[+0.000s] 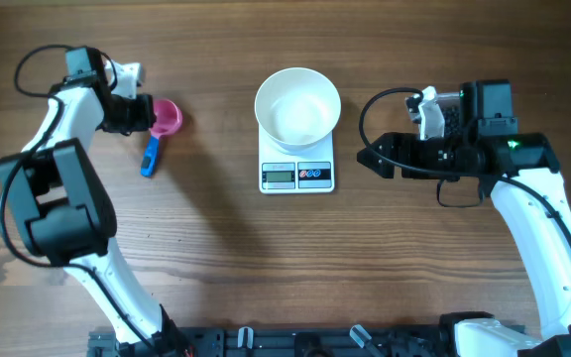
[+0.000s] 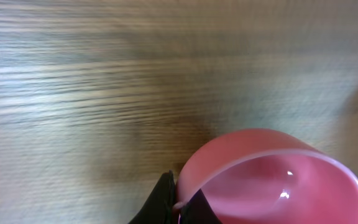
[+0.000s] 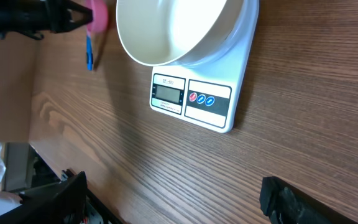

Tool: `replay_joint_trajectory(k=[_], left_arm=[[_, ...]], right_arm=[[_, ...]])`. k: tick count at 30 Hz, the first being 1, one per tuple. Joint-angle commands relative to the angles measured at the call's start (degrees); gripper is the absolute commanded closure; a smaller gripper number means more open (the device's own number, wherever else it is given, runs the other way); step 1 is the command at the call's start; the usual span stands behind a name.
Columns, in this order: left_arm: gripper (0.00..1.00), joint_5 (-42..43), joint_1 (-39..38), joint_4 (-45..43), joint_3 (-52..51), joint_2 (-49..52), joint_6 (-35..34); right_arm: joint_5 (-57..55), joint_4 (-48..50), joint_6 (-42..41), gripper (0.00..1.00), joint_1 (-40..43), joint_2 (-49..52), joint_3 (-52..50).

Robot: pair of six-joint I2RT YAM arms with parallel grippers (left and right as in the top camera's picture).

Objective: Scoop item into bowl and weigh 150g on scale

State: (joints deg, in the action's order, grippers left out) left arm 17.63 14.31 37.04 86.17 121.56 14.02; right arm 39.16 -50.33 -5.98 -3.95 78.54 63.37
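Overhead, a round white bowl (image 1: pixel 297 103) sits on top of a small white rectangular kitchen scale (image 1: pixel 297 175), covering its platform. Only the front strip juts out, with a grey display (image 3: pixel 168 93) and three round buttons (image 3: pixel 202 99) beside it. The bowl's inside is smooth, glossy and bare white; the right wrist view shows only its clean wall and rim. The digits on the display are too small to read.

Well to the left of the scale lies a pink scoop (image 1: pixel 168 117), a small round plastic cup with a thin blue handle (image 1: pixel 150 157) pointing toward the near edge of the surface (image 1: pixel 216 258). The left wrist view looks into the cup: smooth, shiny pink walls with a light glint on the bottom, and nothing inside. The left tool (image 2: pixel 178 204) is closed on the scoop's rim, with its black fingertips (image 2: pixel 164 200) pinching the thin pink wall at the side away from the scale.

The right tool (image 1: pixel 372 159) hovers just right of the scale, pointing at it, apart from it and touching nothing. Its dark fingers (image 3: pixel 291 202) stand spread wide at the two lower corners of the right wrist view, with bare wood between them.

The surface is brown wood with fine straight grain running across it.
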Motion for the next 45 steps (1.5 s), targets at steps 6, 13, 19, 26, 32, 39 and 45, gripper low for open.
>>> replay_joint_trajectory(k=[6,13,19,26,32,39,45], left_arm=[[0.96,7.65,0.81,1.38,2.4,-23.87,-41.18],[0.96,8.98,-1.44,17.79,2.4,-29.31,-77.07],[0.96,6.97,-8.39,30.69,2.19,-29.29,-79.06],[0.96,-1.7,-20.59,36.13,2.19,-29.29,-93.64],[0.96,-8.76,-30.49,36.33,2.19,-29.29,-110.4],[0.96,-12.83,-35.85,37.11,2.19,-29.29,-118.4],[0.96,-12.79,-34.8,38.03,2.19,-29.29,-121.48]], right_arm=[[9.22,6.38,-3.8,0.12,-0.39,0.04,1.01],[10.08,21.16,-15.96,0.15,-8.24,0.04,1.01],[2.21,31.43,-26.56,0.2,-18.29,0.04,1.01],[-12.57,34.03,-36.94,0.25,-28.3,0.11,1.01],[-16.22,34.03,-44.76,0.31,-32.24,1.77,1.01],[-16.26,34.03,-48.06,0.53,-32.52,3.76,1.01],[-16.68,34.01,-48.09,0.62,-32.52,3.76,1.01]])
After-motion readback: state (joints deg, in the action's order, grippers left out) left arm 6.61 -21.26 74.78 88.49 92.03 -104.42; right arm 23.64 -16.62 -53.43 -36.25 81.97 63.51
